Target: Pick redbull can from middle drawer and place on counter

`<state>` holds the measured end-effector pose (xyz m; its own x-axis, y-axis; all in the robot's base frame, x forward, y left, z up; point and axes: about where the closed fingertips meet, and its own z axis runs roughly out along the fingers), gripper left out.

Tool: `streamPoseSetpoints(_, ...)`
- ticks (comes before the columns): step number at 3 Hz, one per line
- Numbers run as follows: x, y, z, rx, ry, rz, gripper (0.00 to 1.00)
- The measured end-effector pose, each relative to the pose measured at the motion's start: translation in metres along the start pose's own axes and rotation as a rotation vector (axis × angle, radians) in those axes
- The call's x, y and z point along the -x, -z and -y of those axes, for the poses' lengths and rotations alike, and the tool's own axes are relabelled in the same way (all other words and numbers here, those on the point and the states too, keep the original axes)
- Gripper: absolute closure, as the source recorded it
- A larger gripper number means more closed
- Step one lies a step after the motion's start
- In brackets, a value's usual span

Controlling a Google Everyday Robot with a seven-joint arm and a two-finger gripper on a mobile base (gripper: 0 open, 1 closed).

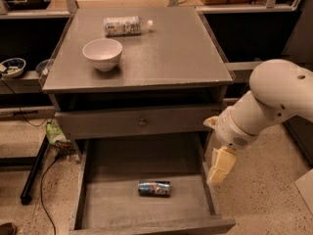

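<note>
The redbull can (154, 188) lies on its side on the floor of the open middle drawer (93, 199). The gripper (218, 166) hangs over the drawer's right wall, apart from the can; it is fully open. Recommended approach: shift left, then descend squarely across the can's body, clear of the wall.

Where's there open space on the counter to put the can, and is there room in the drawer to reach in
On the counter, the right half and front edge are bare; the bowl and bottle crowd the back left. In the middle drawer, bare floor lies on both sides of the redbull can. The end effector hangs beside its right wall.
</note>
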<state>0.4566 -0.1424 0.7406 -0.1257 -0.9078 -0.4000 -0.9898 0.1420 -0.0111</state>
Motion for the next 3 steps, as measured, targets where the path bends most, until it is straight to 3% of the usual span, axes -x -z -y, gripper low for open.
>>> streamPoseSetpoints(1,0.0,0.0,0.0,0.0,0.0,0.0,0.0)
streamPoseSetpoints(2,-0.006,-0.028,-0.004,0.014,-0.003,-0.01,0.0)
streamPoseSetpoints(3,-0.017,-0.078,-0.006,0.037,-0.006,-0.035,0.0)
